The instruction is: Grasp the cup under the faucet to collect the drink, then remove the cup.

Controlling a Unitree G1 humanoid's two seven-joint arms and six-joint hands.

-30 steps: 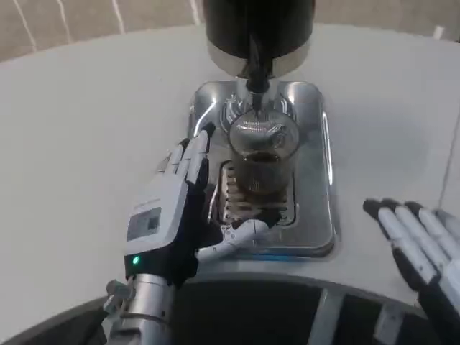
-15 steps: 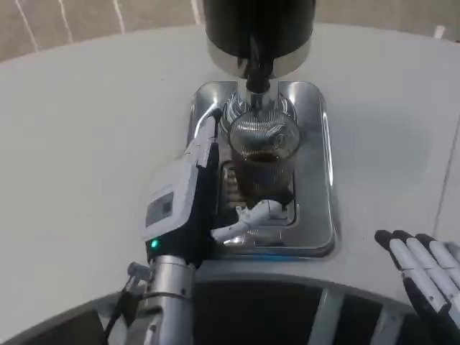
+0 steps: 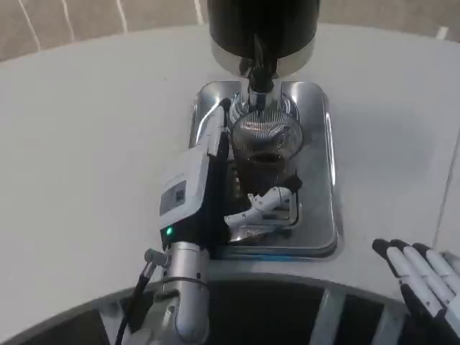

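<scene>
Left robot hand (image 3: 215, 190) now further up and right than half a second back, around the cup (image 3: 265, 154) instead of hanging off to its left. Right robot hand (image 3: 424, 280) slid lower too, tucked into the bottom right corner of the frame.

Cup sitting dead centre in the upper middle of the frame, right under the faucet (image 3: 259, 75), on the shiny metal drip tray (image 3: 320, 180). Clear glass, dark drink filling the lower part. Black dispenser body (image 3: 262, 25) looming at the top edge.

Left robot hand placed around the cup: white back turned edge-on along the cup's left side, fingers (image 3: 215, 136) reaching up past the rim on that side, thumb (image 3: 262, 205) curling across the front near the base. Not a grip yet, the hand still open. Green light glowing near the wrist, silver forearm (image 3: 183, 295) running down to the bottom of the frame.

Right robot hand holding nothing, black-tipped fingers stretched out roughly straight and side by side, hovering over the lower right edge of the white tabletop (image 3: 86, 144), well apart from the tray.
</scene>
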